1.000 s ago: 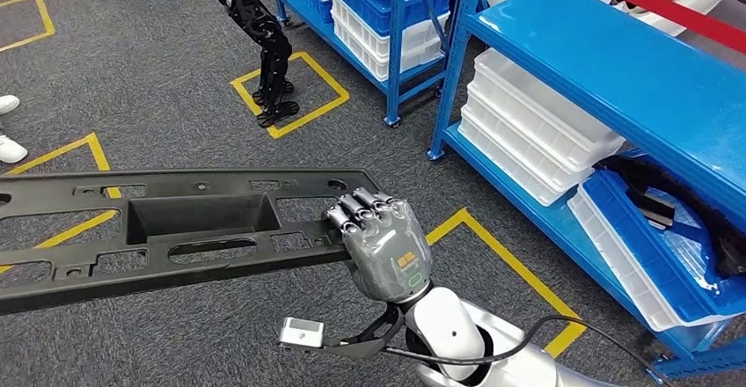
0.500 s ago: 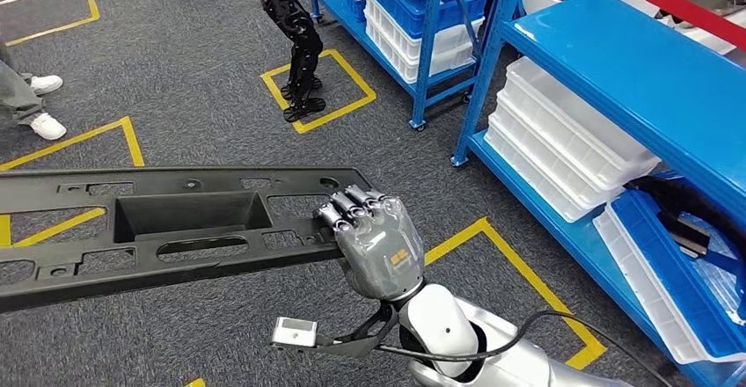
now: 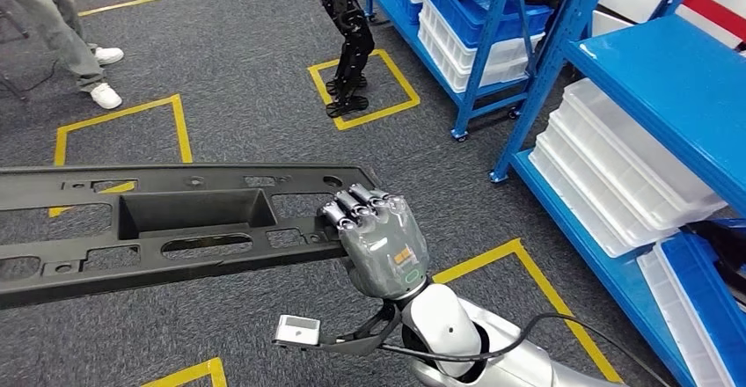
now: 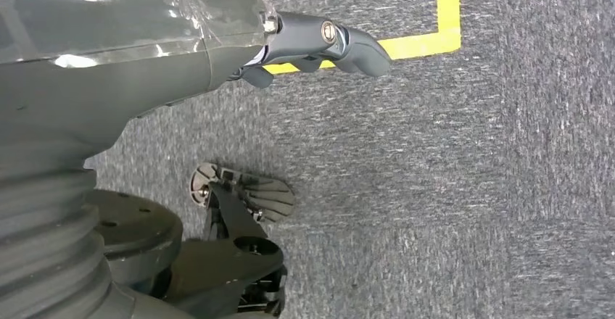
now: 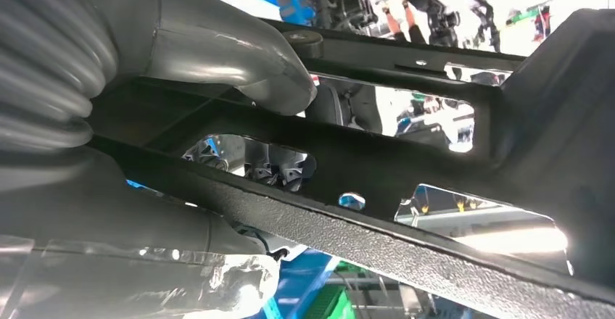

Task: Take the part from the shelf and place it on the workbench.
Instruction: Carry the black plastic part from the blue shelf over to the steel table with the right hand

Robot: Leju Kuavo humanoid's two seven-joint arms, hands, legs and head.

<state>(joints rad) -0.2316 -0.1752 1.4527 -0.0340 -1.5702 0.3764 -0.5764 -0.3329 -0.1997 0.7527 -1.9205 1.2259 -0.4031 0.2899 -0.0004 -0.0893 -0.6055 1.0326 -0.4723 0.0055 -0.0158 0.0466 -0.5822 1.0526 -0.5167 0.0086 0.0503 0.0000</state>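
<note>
A long black plastic part [image 3: 167, 224] is held level above the grey carpeted floor [image 3: 237, 79], with its near right end gripped by the right hand [image 3: 380, 239]. The fingers [image 3: 352, 207] are curled over the part's edge from above, and in the right wrist view the grey thumb [image 5: 239, 65] is seen pressed against the underside of the part [image 5: 406, 167] — so the hand is closed on it. The part runs out past the left edge of the head view, so its far end cannot be seen.

The left hand [image 4: 319, 40] is seen in the left wrist view hanging over the carpet, with a finger extended and nothing in it; how far it is open cannot be told.

To the right, a blue shelf rack [image 3: 655, 79] is lined along the floor, its lower level carrying stacked white bins [image 3: 616, 171]; their contents cannot be made out. A blue bin [image 3: 704, 303] is seen at the lower right corner, just beside a white one. A second blue rack [image 3: 457, 18] farther back is loaded with white bins and a blue bin [image 3: 471, 0].

Open carpet is left between the part and the racks, marked with yellow tape squares [image 3: 365, 88]. The black legs of another robot [image 3: 347, 40] are planted in one square. A person's legs and white shoes [image 3: 106, 75] are seen at the upper left, well apart from the part.
</note>
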